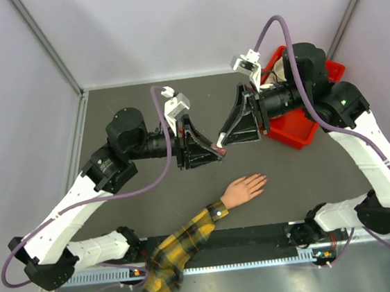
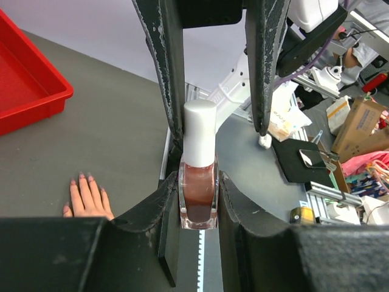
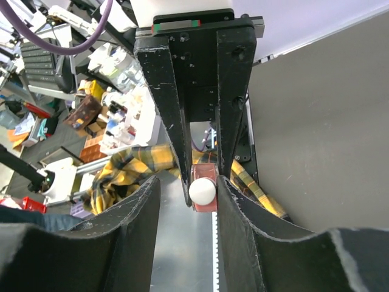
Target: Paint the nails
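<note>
Black fingers of the left gripper point(image 2: 197, 182) fill the wrist view's foreground, clamped on the glass body of a small square bottle of dark red-brown nail polish point(image 2: 198, 205); the tiny nails point(image 2: 81, 177) tip a pale peach mannequin hand point(image 2: 89, 199) lying back-up and flat on the dark grey table point(image 1: 139, 214), well apart from both grippers; a yellow-and-dark plaid sleeve point(image 1: 174, 249) trails toward the near edge; the nails look stiff and small, on a hand probably light enough to slide, so they call for a brush's light touch, not a grip; the bottle's white cap point(image 2: 199, 131) stands between the parted jaws of the right gripper point(image 3: 188, 182), one side near it, the other clear; smooth glass could slip, so the cap's sides seem the place to pinch; a red plastic tray point(image 2: 24, 91) sits at the table's far right.
</note>
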Controlling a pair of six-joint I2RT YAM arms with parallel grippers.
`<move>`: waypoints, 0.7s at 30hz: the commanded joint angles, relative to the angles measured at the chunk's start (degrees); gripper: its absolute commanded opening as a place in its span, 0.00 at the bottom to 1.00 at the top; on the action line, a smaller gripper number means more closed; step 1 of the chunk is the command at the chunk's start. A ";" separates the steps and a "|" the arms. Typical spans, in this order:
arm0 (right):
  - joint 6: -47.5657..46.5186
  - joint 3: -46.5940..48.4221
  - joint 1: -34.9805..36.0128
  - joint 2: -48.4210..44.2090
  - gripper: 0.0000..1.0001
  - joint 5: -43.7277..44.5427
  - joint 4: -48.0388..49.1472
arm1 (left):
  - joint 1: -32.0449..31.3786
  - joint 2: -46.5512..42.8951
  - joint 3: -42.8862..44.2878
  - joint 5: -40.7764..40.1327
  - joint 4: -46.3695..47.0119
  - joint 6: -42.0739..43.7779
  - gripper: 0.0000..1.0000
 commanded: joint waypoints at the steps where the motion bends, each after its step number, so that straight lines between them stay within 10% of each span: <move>1: 0.19 0.06 0.14 -0.56 0.39 -2.35 2.65 | 0.16 0.10 1.82 0.85 4.20 -0.75 0.00; 12: 3.86 -0.65 0.31 -0.47 0.00 7.21 2.65 | 0.07 -0.87 3.05 -14.85 1.40 3.80 0.00; 17: 13.70 3.04 6.37 -0.30 0.00 46.00 -2.16 | -0.11 -2.45 -1.50 -50.28 7.96 10.14 0.00; 21: 27.60 -0.19 9.28 1.44 0.00 66.81 -1.14 | -0.54 3.24 -6.44 -58.21 24.66 19.16 0.00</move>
